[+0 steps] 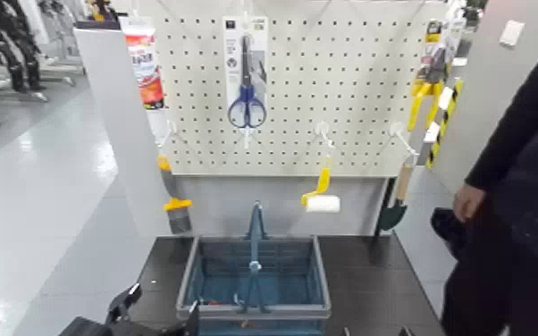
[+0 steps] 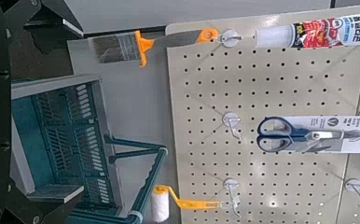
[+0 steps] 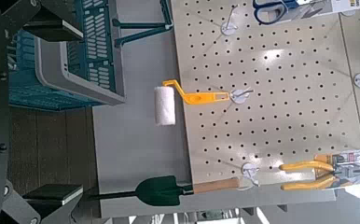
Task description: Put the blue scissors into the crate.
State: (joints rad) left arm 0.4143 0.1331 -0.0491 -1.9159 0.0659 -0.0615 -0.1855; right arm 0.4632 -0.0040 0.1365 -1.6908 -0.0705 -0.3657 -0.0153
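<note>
The blue scissors [image 1: 247,79], on a tall white card, hang on the pegboard [image 1: 344,98] at its upper middle, above and behind the crate. They also show in the left wrist view [image 2: 309,133] and at the edge of the right wrist view [image 3: 271,9]. The teal crate [image 1: 203,268], handle upright, stands on the dark table below the board; it also shows in the left wrist view [image 2: 62,140] and the right wrist view [image 3: 66,56]. My left gripper [image 1: 158,313] is open and empty, low at the crate's front left corner. My right gripper [image 1: 375,332] is open, just showing at the front right.
On the board hang a sealant tube [image 1: 146,67], a paint brush [image 1: 177,214], a yellow-handled roller [image 1: 319,198], a green trowel [image 1: 396,201] and yellow pliers [image 1: 426,89]. A person in dark clothes [image 1: 523,179] stands close at the right.
</note>
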